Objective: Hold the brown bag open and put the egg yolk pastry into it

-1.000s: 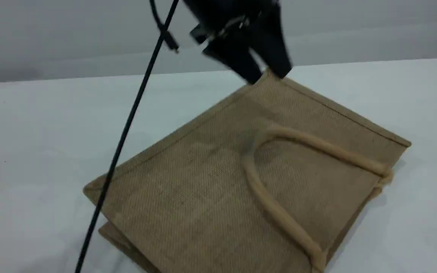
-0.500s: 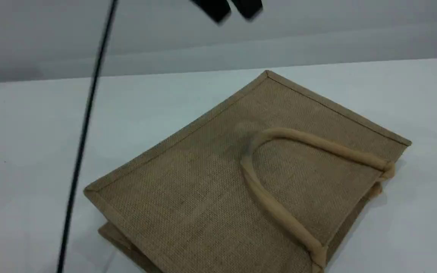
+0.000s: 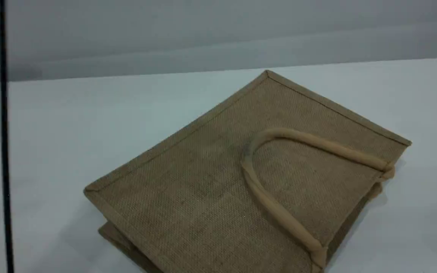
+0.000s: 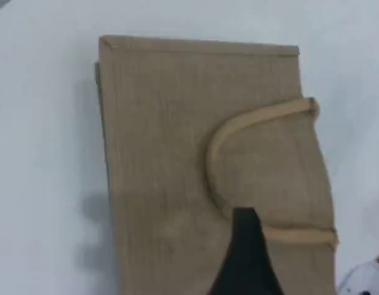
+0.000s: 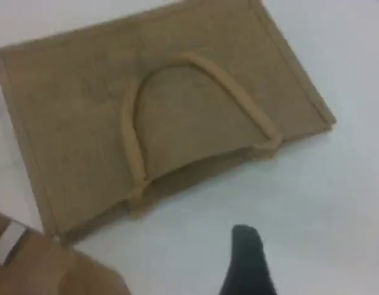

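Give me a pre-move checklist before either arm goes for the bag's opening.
1. Tan-brown woven jute bag lies flat on the white table, mouth closed: not ok for loading yet.
2. Beige padded handle lies loose on top of the bag, free to grasp: ok.
3. Left claw above the handle, holding nothing: ok.
4. Right claw over bare table beside the bag's mouth, holding nothing: ok.
5. Egg yolk pastry located: cannot tell, it shows in no view.
6. Thin black cable hangs far left, apart from the bag: ok.
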Controlling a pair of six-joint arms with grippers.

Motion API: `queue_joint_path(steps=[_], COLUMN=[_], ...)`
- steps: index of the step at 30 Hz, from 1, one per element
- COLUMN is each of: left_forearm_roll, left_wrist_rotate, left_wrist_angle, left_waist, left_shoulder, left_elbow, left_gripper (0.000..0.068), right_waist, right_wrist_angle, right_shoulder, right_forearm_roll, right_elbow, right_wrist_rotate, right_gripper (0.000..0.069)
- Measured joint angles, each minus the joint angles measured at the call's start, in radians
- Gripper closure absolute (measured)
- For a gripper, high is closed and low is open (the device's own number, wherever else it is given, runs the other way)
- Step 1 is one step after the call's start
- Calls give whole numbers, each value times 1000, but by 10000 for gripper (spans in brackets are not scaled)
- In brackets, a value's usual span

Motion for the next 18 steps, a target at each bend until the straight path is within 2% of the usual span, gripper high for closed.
queue_joint_path(steps=[6,18], left_forearm_roll=[1,5], left_wrist_rotate=[-39,-104], left_wrist_angle=[0,-8], left_waist=[0,0], left_shoulder=[-148,-503], left_elbow=[172,643], left_gripper=[199,199], right_waist=[0,0], right_wrist_angle=[18,18], right_shoulder=[-130,-135], right_forearm_roll=[-11,-12], right_elbow=[10,9], right_wrist_rotate=[0,1], right_gripper=[250,250])
